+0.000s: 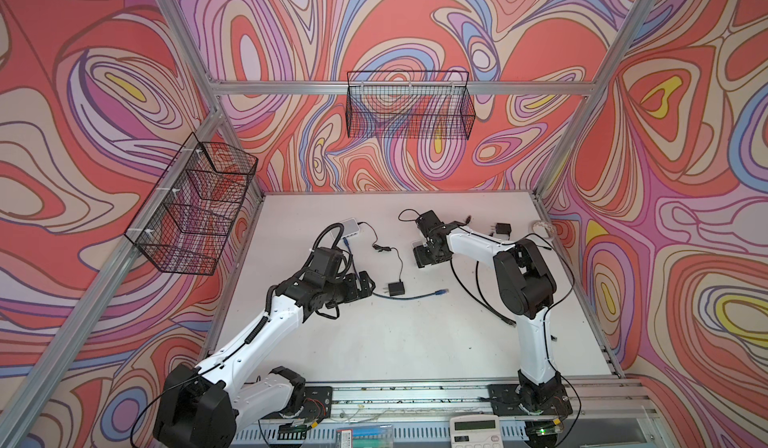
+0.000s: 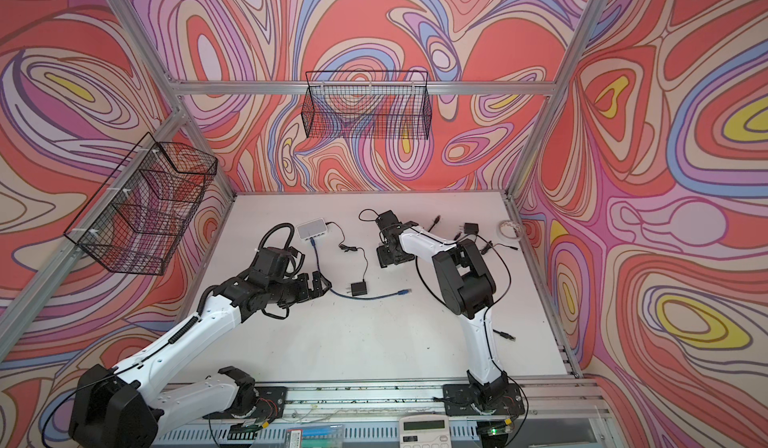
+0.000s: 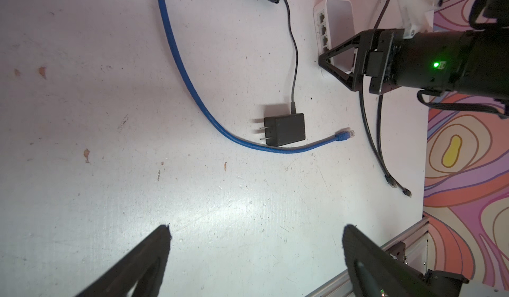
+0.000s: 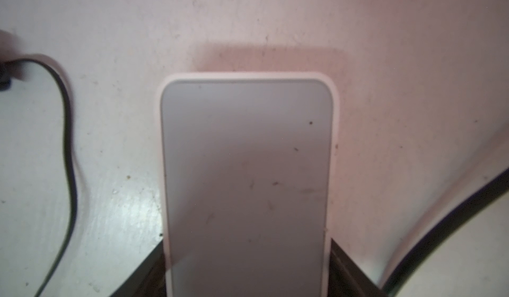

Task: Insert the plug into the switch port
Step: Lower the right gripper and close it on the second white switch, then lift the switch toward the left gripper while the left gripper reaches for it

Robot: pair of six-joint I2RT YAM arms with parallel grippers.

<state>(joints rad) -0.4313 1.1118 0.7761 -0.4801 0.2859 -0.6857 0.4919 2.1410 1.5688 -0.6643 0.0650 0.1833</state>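
On the scuffed white table, a black power adapter, prongs bare. Curving round its pronged end and close along one long side, a blue cable. Just past its blank end, the blue plug. Off its thin black cord side, well apart, a white switch, overlapped by the right gripper. Short of the adapter, the left gripper, spread wide over bare table.

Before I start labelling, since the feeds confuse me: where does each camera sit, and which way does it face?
Top views: high above the arm bases, facing down and back over the table; both arms, left gripper, right gripper show.
Left wrist: on the left arm, facing across the table: adapter, blue cable, switch; own fingers show.
Right wrist: on the right arm, facing down onto that switch; fingers flank it.
Both wrist views share the switch.
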